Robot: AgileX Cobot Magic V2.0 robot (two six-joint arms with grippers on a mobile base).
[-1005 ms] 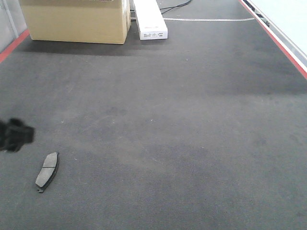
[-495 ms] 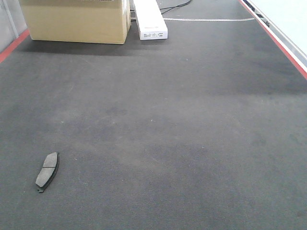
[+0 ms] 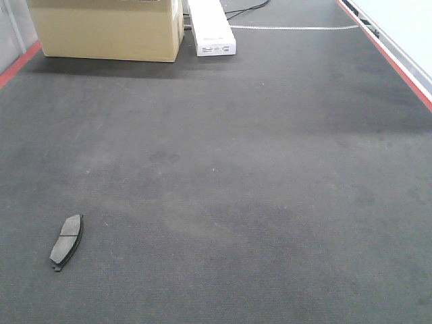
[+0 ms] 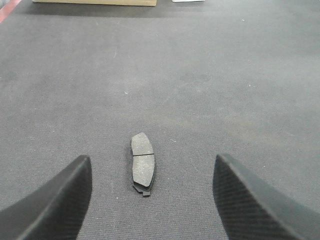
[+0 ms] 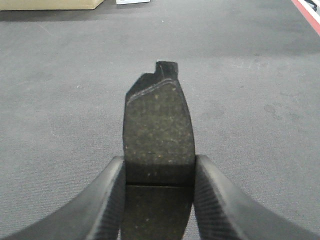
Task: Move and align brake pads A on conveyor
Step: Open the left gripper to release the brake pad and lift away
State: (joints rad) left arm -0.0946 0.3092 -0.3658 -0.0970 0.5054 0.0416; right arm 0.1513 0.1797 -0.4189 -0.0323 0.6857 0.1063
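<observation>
I count two brake pads: the first pad (image 3: 66, 241) lies on the single conveyor (image 3: 270, 169), and the second pad (image 5: 159, 135) sits between the two fingers (image 5: 107, 200) of the right gripper (image 5: 159, 161). The left gripper (image 4: 152, 159) also shows two fingers (image 4: 60, 200). There is one cardboard box (image 3: 108, 30) and one white case (image 3: 211, 27).

Front view high, wrist views low; all face along conveyor (image 3: 270, 135).

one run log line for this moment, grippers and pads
left gripper: open, empty | right gripper: shut on held brake pad | loose brake pad: flat on conveyor, lower left of front view
</observation>
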